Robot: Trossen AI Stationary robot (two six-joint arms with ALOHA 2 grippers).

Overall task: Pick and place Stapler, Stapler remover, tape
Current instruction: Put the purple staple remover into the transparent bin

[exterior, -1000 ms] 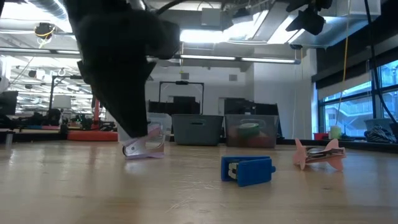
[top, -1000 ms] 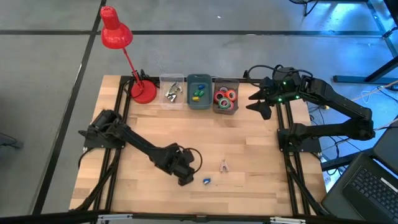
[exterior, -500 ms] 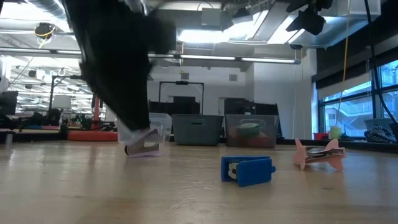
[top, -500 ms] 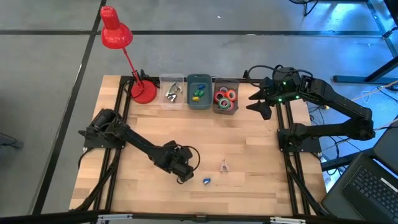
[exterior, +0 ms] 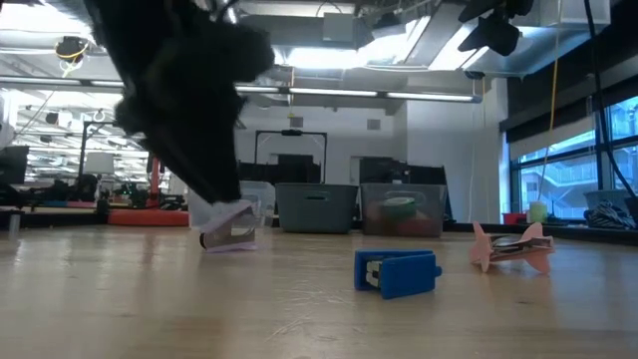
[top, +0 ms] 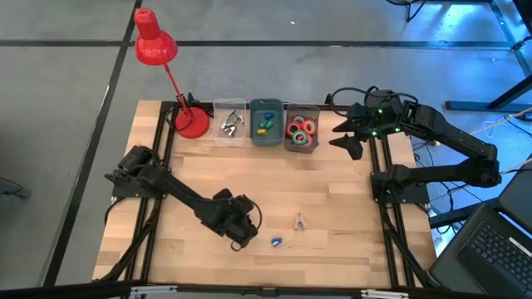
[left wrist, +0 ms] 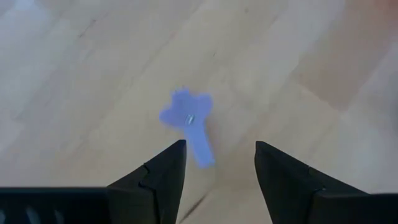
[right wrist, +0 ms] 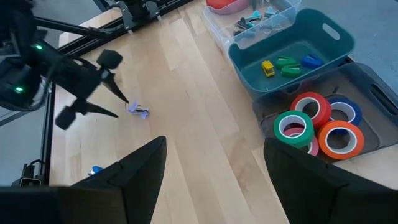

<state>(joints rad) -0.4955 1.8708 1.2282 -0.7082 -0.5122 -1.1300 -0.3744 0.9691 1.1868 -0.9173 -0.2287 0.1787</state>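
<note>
Nearest the front edge of the counter [top: 332, 191]: small blue stapler [exterior: 397, 273], lying flat, untouched. Just beside it, toward the left arm: left gripper [left wrist: 219, 148], low over the wood, jaws parted, nothing pinched. Directly ahead of those jaws: lavender staple remover [left wrist: 188, 122], flat on the counter, winged head away from the gripper, tail pointing back toward the gap; long axis roughly in line with the approach, slightly skewed. Judged step: lining up on this remover; short forward push probably needed before any squeeze, with some risk of nudging it aside. Farther in: pink staple remover [top: 299, 221], apart from both. Along the back: clear bin [top: 219, 124], teal bin [top: 266, 139], grey bin [top: 288, 143] holding the tape rolls [top: 300, 128]. Right gripper [top: 347, 143] waiting beside the grey bin, jaws wide, empty. Left arm by far the nearer.
</note>
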